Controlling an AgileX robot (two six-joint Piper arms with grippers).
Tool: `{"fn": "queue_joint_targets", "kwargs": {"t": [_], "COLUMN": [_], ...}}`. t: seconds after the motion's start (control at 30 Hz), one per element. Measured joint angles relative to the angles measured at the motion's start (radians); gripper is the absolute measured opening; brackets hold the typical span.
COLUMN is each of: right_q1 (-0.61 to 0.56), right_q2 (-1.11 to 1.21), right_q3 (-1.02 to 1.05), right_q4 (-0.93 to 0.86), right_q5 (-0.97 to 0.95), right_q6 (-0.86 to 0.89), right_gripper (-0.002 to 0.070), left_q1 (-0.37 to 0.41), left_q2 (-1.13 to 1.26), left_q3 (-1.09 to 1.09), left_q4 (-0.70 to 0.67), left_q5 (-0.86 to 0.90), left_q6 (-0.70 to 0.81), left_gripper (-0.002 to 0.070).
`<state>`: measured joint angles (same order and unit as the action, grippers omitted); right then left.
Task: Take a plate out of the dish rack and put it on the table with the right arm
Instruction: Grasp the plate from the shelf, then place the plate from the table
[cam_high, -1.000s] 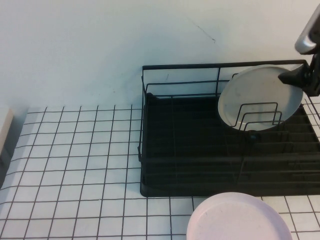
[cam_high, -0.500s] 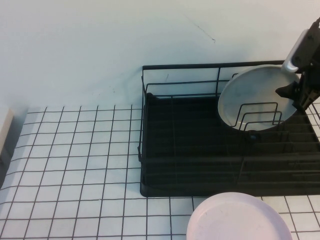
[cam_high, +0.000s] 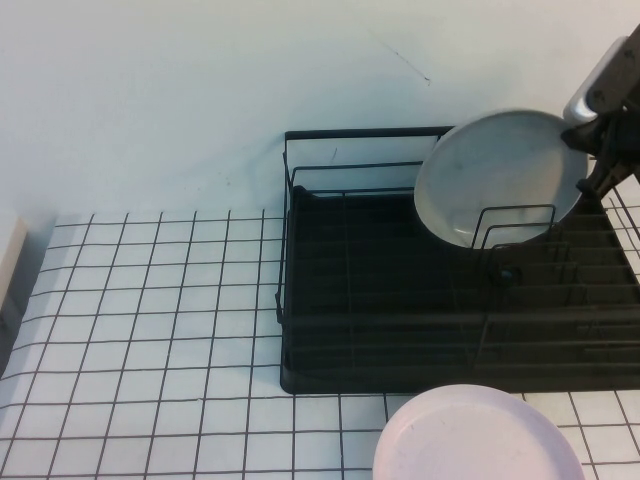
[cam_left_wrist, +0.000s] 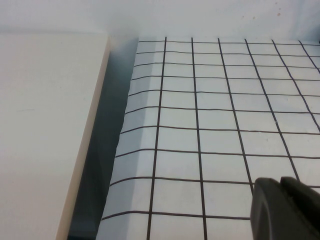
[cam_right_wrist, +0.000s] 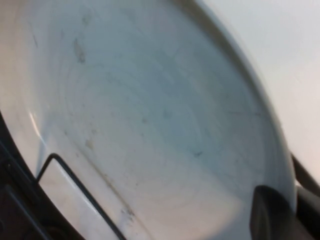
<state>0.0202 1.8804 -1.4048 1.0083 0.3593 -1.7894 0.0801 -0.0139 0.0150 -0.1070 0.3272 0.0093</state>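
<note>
Nearest the camera, a pale pink plate (cam_high: 478, 435) lies flat on the worktop (cam_high: 150, 330), well clear of the right gripper and on the near side of the dish rack (cam_high: 400, 300); it is not the target, so it just sits there. The left gripper (cam_left_wrist: 287, 207) hovers low over bare grid worktop beside a white slab (cam_left_wrist: 45, 125), parked out of the way since the task is the right arm's job; only a dark finger tip shows, so cannot tell if it is open or closed. Farther back, the dish rack stands on the worktop, and its upright wire loops (cam_high: 515, 228) cross in front of the grey plate (cam_high: 498, 175). The plate stands on edge and tilted, its lower part behind the loops, its top edge level with or above the back rail, face toward the camera. The right gripper (cam_high: 590, 150) is at the plate's right rim, clamped on that edge, likely because the rim is the only part free of the wires. Plate not yet on the worktop; lifting it clear of the loops looks like the current step
</note>
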Motion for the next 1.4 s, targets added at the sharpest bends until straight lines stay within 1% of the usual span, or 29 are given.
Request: {"fn": "queue_joint_targets", "kwargs": {"t": [0.23, 0.37, 0.47, 0.57, 0.67, 0.8, 0.9, 1.0, 1.13, 1.27, 1.4], "right_q1": [0.0, 0.0, 0.0, 0.0, 0.0, 0.0, 0.0, 0.0, 0.0, 0.0, 0.0], "right_q2": [-0.113, -0.231, -0.321, -0.402, -0.479, -0.568, -0.639, -0.725, -0.822, -0.854, -0.823], "right_q3": [0.0, 0.0, 0.0, 0.0, 0.0, 0.0, 0.015, 0.069, 0.229, 0.404, 0.575], "right_q4": [0.003, -0.016, -0.103, -0.243, -0.408, -0.617, -0.676, -0.662, -0.549, -0.471, -0.416], "right_q5": [-0.004, 0.011, 0.048, 0.127, 0.236, 0.459, 0.633, 0.754, 0.844, 0.832, 0.712], "right_q6": [0.005, 0.089, 0.216, 0.379, 0.582, 0.851, 0.975, 1.06, 1.093, 1.1, 1.086], "right_gripper": [0.0022, 0.0013, 0.0012, 0.0011, 0.0011, 0.0011, 0.0011, 0.0011, 0.0011, 0.0011, 0.0011], "left_q1": [0.0, 0.0, 0.0, 0.0, 0.0, 0.0, 0.0, 0.0, 0.0, 0.0, 0.0], "left_q2": [0.0, 0.0, 0.0, 0.0, 0.0, 0.0, 0.0, 0.0, 0.0, 0.0, 0.0], "left_q3": [0.0, 0.0, 0.0, 0.0, 0.0, 0.0, 0.0, 0.0, 0.0, 0.0, 0.0], "left_q4": [0.0, 0.0, 0.0, 0.0, 0.0, 0.0, 0.0, 0.0, 0.0, 0.0, 0.0], "left_q5": [0.0, 0.0, 0.0, 0.0, 0.0, 0.0, 0.0, 0.0, 0.0, 0.0, 0.0], "left_q6": [0.0, 0.0, 0.0, 0.0, 0.0, 0.0, 0.0, 0.0, 0.0, 0.0, 0.0], "left_gripper": [-0.0003, -0.0002, -0.0002, -0.0002, -0.0002, -0.0002, -0.0002, -0.0002, -0.0002, -0.0002, -0.0002]}}
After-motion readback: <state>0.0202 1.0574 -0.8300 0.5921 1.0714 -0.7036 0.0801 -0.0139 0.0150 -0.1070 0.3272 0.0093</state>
